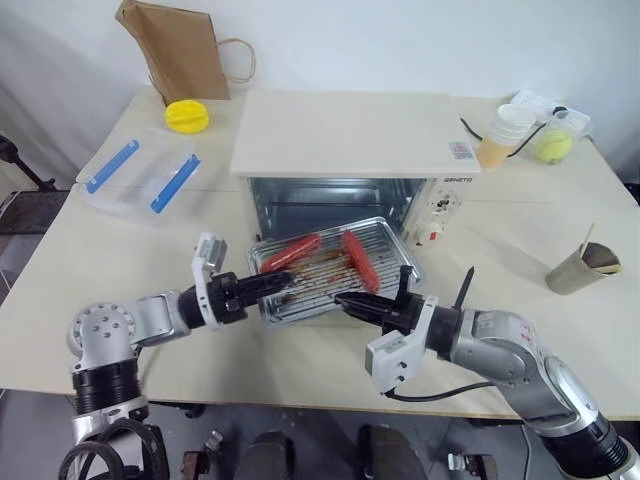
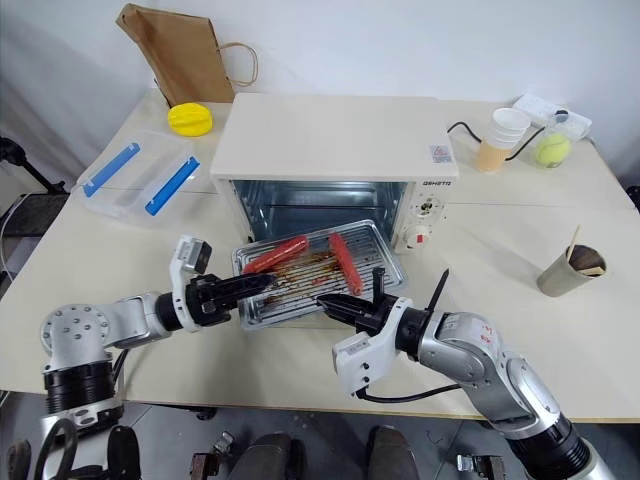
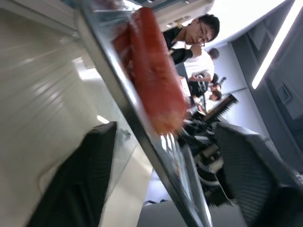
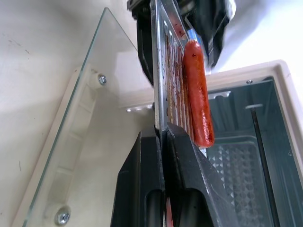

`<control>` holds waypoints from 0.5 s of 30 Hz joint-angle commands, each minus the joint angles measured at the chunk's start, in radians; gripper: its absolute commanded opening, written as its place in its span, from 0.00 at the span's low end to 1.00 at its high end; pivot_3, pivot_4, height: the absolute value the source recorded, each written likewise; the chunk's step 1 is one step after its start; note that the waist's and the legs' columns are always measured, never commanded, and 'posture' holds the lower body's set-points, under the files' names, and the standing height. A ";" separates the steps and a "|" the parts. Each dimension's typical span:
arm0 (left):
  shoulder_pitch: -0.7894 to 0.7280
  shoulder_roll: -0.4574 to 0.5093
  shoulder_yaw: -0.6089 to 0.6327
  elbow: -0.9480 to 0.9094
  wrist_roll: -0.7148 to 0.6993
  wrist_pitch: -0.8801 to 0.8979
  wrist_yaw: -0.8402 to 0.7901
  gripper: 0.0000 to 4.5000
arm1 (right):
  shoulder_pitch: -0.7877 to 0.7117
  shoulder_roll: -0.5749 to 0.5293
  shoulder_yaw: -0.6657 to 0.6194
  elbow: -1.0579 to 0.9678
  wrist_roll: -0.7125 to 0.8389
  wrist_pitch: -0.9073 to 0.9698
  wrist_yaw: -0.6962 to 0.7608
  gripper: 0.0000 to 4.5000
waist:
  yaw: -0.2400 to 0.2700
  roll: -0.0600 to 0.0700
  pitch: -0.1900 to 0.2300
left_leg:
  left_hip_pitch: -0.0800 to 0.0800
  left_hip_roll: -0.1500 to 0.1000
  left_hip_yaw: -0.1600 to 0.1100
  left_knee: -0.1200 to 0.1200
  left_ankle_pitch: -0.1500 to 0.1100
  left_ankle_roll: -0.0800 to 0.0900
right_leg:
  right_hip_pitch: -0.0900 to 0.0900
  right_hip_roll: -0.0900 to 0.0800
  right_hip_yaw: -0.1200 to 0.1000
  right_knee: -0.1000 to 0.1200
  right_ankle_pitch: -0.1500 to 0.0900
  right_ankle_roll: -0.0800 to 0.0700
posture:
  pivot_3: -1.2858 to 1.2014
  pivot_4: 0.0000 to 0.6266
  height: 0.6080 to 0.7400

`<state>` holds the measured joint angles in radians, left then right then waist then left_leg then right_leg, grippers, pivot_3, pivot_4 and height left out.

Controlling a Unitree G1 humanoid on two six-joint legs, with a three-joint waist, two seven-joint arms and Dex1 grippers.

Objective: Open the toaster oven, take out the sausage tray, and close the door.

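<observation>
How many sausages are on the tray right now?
2. One sausage lies on the sausage tray's left half, the other sausage on its right half, angled. None appear hidden.

Silver-grey jointed arms, white wrist camera blocks, black cable, each black-fingered pincer [image 1: 352, 300] ribbed.

looks like a lab or office test space: plain pale table [image 1: 90, 290] set with props, white wall, people [image 3: 196, 35] standing under strip ceiling lights [image 3: 277, 45] in the left wrist view.

Pale wooden table [image 1: 60, 270], plain white wall [image 1: 400, 40]
</observation>
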<state>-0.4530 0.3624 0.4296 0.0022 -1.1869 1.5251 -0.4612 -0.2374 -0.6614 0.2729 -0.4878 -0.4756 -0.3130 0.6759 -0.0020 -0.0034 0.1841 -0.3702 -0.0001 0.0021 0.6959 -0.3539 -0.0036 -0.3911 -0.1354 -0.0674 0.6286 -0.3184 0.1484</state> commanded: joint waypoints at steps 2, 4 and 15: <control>-0.009 -0.023 0.021 -0.039 -0.044 0.003 0.067 0.40 | -0.016 0.005 -0.002 -0.015 0.008 -0.017 0.000 0.00 | 0.000 0.000 0.000 | 0.000 0.000 0.000 0.000 0.000 0.000 | 0.000 0.000 0.000 0.000 0.000 0.000 | 0.52 0.24 1.00; -0.007 -0.031 0.024 -0.040 -0.052 0.000 0.086 0.26 | -0.015 0.005 -0.002 -0.014 0.010 -0.016 0.004 0.00 | 0.000 0.000 0.000 | 0.000 0.000 0.000 0.000 0.000 0.000 | 0.000 0.000 0.000 0.000 0.000 0.000 | 0.52 0.24 1.00; -0.003 -0.030 0.067 0.010 -0.210 0.026 0.226 0.00 | 0.005 0.009 -0.037 -0.025 0.093 0.037 0.038 0.06 | 0.000 0.000 0.000 | 0.000 0.000 0.000 0.000 0.000 0.000 | 0.000 0.000 0.000 0.000 0.000 0.000 | 0.52 0.24 1.00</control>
<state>-0.4468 0.3084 0.4651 0.0008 -1.3280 1.5295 -0.2624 -0.2388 -0.6610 0.2683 -0.4702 -0.4470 -0.2999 0.7062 -0.0019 -0.0034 0.1841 -0.3700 -0.0001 0.0023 0.6962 -0.3539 -0.0037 -0.3911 -0.1355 -0.0671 0.6285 -0.3184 0.1484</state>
